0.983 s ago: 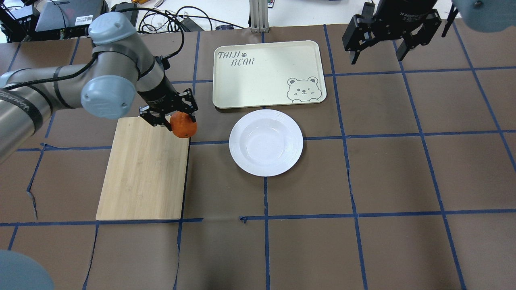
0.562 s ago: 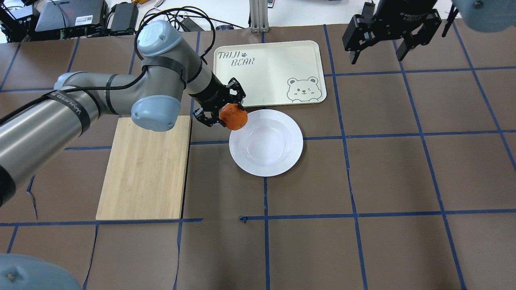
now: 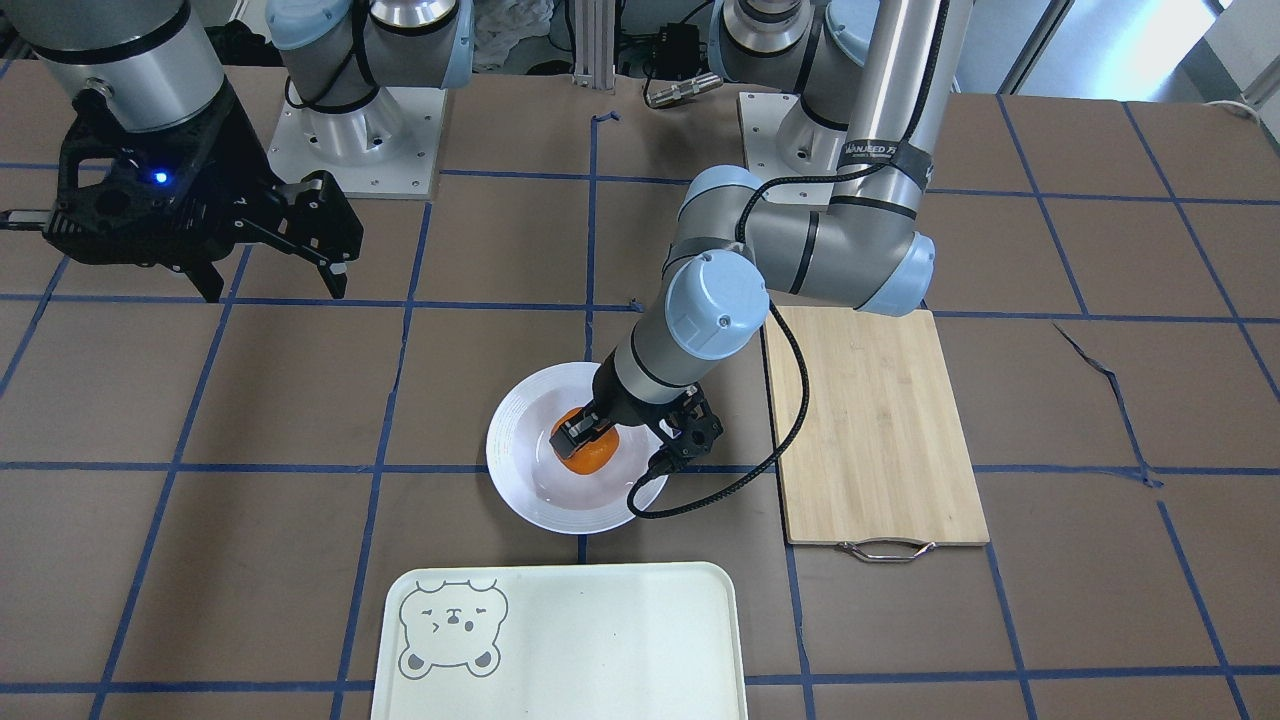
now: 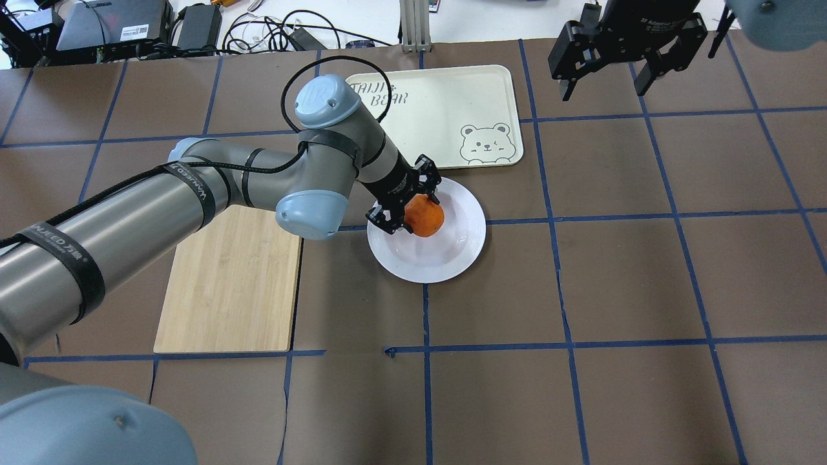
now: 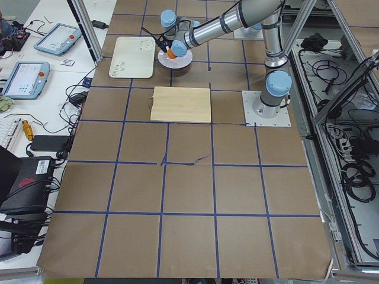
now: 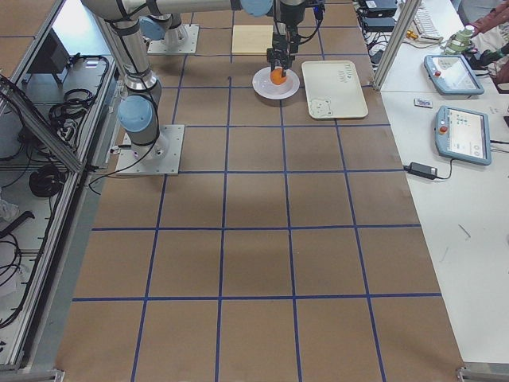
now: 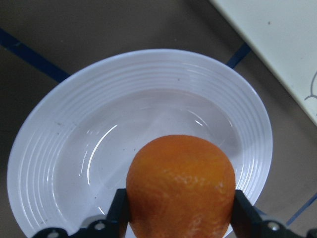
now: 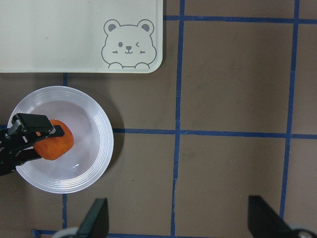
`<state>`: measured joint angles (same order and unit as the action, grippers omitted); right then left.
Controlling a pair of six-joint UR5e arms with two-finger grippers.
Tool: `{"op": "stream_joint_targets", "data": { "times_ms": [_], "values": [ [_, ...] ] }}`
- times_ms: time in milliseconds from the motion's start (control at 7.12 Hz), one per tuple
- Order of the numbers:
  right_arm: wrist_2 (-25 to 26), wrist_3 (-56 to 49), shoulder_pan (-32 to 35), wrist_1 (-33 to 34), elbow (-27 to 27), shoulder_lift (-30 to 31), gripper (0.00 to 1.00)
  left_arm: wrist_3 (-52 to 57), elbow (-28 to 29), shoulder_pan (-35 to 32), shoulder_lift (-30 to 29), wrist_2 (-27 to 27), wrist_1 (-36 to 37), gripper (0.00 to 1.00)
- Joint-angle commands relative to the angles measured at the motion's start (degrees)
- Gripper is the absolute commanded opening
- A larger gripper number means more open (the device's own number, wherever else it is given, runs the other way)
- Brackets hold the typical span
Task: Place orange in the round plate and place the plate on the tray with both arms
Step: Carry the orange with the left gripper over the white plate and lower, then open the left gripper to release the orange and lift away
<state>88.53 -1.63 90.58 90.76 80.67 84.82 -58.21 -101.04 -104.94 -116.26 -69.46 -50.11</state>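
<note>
Orange sits clamped in left pincer — above round plate.

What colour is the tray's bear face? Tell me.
Grey bear face; clearest in right wrist view.

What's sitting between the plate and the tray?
Nothing: only a narrow strip of bare table with blue tape separates plate and tray, clearest in the right wrist view.

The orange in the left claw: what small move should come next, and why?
Probably lower the left claw a little, straight down. It is shut on the orange, which hangs over the well of the round plate, and the views do not show that it touches the bottom. Opening from there might let it roll.
</note>
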Motion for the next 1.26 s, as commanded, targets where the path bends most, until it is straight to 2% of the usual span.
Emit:
{"op": "stream_joint_targets", "data": {
  "times_ms": [0, 281, 421, 562, 702, 843, 983, 1124],
  "values": [
    [0.06, 0.14, 0.12, -0.23, -1.38, 0.61, 1.00, 0.02, -0.39, -0.01, 0.15, -0.23, 3.60, 1.00],
    [0.32, 0.14, 0.12, -3.02, -3.06, 0.88, 1.00, 1.69, 0.14, 2.44, 1.99, -0.32, 3.70, 1.00],
    [0.58, 0.14, 0.21, -3.57, -2.89, -0.08, 1.00, 9.35, 1.36, 5.59, 3.66, -2.24, 2.83, 1.00],
    [-0.28, 0.14, 0.21, -3.66, -2.54, -3.48, 1.00, 14.82, 2.06, 7.27, 6.28, -4.61, -1.79, 1.00],
    [-0.81, 0.31, 0.29, -3.14, -2.45, -6.91, 1.00, 20.53, 3.64, 8.86, 9.35, -5.50, -7.66, 1.00],
    [-5.26, 0.49, 0.38, 0.87, -2.36, -10.95, 1.00, 29.11, 8.09, 10.00, 13.21, -11.51, -21.38, 1.00],
    [-10.00, 1.19, 0.38, 4.13, -2.10, -13.77, 1.00, 34.77, 13.10, 10.45, 15.60, -13.23, -30.83, 1.00],
    [-12.05, 2.41, 0.47, 4.51, -1.14, -16.24, 1.00, 38.74, 16.19, 10.11, 17.28, -17.68, -33.80, 1.00]
  ]
}}
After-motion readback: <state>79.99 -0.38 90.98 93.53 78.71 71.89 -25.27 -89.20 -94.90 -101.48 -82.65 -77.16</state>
